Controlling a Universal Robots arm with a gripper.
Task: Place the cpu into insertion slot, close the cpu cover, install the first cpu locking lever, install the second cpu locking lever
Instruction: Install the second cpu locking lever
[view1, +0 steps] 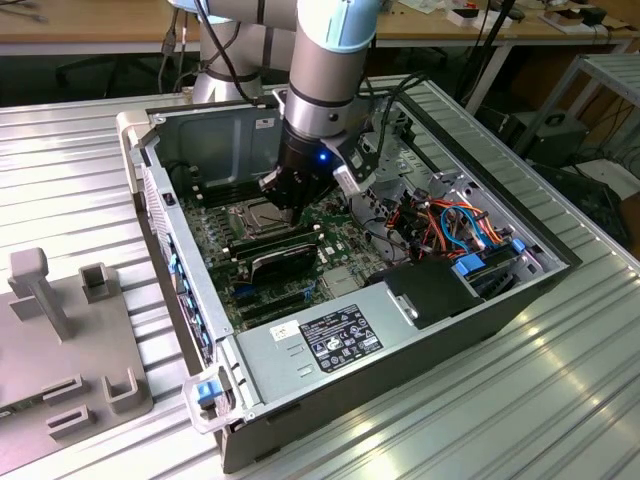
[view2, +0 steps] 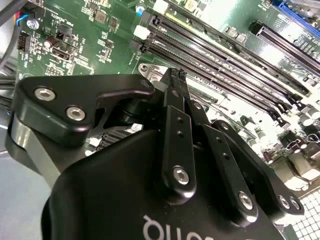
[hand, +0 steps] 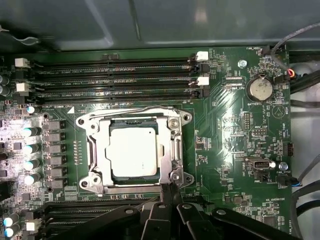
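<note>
Silver metal marks the middle of the work: the cpu (hand: 133, 151) lies flat inside the insertion slot (hand: 176, 131) on the green motherboard (hand: 230, 145), and the cpu cover (hand: 99, 150) is folded down around it, so the chip shows through the square opening of the frame. Lying so, the chip is held seated against the socket. The gripper (hand: 167, 192) stands just at the edge of the socket frame, and its 2 fingers are pressed together with nothing between them; in the second wrist view the fingertips (view2: 176, 75) meet in a thin point close to the board, a shape that I judge suits pushing a thin wire lever (whether the levers are already hooked I cannot tell). Beside the socket run the long black memory slots (hand: 120, 80). In the exterior view the arm (view1: 325, 60) reaches down into an open computer case (view1: 480, 310) that lies on its side on a ribbed metal table (view1: 560, 400), with a grey fixture (view1: 60, 330) at the exterior view's left and wooden desks (view1: 90, 25) behind.
</note>
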